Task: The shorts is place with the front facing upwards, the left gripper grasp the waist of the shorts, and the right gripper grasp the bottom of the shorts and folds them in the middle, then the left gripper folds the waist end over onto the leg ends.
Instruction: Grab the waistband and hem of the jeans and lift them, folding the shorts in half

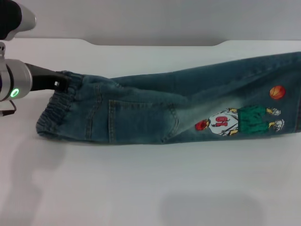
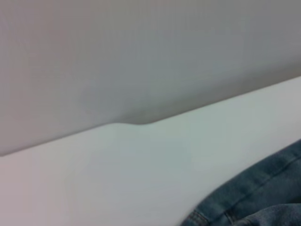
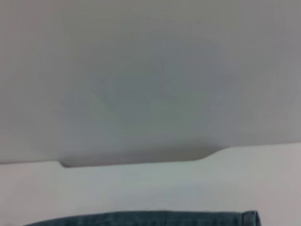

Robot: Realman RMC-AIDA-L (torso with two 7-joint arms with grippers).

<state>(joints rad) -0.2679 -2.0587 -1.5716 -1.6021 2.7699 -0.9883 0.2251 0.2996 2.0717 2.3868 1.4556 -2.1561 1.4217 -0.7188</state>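
The shorts (image 1: 141,113) lie folded lengthwise on the white table, back pocket and cartoon print (image 1: 240,121) facing up. The gathered waist (image 1: 52,115) is at the left, and the leg ends (image 1: 287,94) run to the picture's right edge. My left gripper (image 1: 61,81) sits at the far top corner of the waist, shut on the waistband. Blue denim (image 2: 263,197) fills a corner of the left wrist view. The right wrist view shows a strip of denim edge (image 3: 164,219). My right gripper is out of view.
The white table (image 1: 141,179) spreads wide in front of the shorts. Its far edge with a shallow notch (image 1: 155,43) lies behind them, against a grey wall.
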